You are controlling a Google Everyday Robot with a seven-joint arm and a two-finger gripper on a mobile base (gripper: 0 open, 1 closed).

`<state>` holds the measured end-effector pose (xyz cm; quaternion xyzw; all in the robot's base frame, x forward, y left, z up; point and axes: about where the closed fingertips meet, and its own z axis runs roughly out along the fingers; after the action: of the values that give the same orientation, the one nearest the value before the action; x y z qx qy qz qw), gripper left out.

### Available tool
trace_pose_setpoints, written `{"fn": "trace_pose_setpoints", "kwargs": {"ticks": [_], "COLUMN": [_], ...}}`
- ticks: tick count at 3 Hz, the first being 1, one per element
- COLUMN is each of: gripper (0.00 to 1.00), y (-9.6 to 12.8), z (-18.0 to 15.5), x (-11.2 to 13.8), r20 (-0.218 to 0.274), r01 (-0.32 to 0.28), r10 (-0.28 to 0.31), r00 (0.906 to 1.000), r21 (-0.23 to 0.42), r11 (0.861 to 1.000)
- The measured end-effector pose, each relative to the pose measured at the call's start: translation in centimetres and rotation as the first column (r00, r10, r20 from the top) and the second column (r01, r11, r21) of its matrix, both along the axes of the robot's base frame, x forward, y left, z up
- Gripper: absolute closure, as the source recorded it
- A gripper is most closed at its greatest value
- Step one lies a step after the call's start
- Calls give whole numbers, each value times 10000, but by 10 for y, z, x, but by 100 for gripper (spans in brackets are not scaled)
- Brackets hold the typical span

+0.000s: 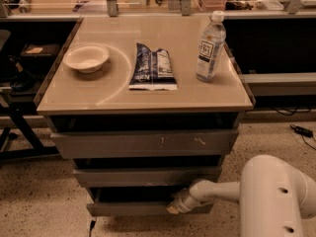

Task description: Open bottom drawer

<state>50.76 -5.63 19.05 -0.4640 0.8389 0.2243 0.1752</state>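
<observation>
The bottom drawer [133,209] is the lowest of three grey handleless fronts under the counter. Its plain front stands a little forward of the cabinet, with a dark gap above it. My gripper [174,209] reaches in from the right on a white arm [222,191] and sits at the drawer's top edge, right of its middle. Above it are the middle drawer front [148,176] and the wide top drawer front [143,143] with white scratch marks.
On the counter [148,95] lie a white bowl [86,58], a dark snack bag [153,68] and a clear water bottle [211,46]. My white arm housing [274,196] fills the lower right. A dark table frame [19,117] stands at the left. A cable [301,131] lies on the speckled floor.
</observation>
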Motion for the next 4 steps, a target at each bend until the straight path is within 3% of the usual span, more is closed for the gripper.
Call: {"fn": "trace_pose_setpoints", "kwargs": {"ticks": [4], "gripper": [100], "y": [-42], "z": [0], "x": [-71], "r20": [-1265], "r01": [446], "r10": [-478], "r00": [9908], "r21": [-276], "r11": [9986]}}
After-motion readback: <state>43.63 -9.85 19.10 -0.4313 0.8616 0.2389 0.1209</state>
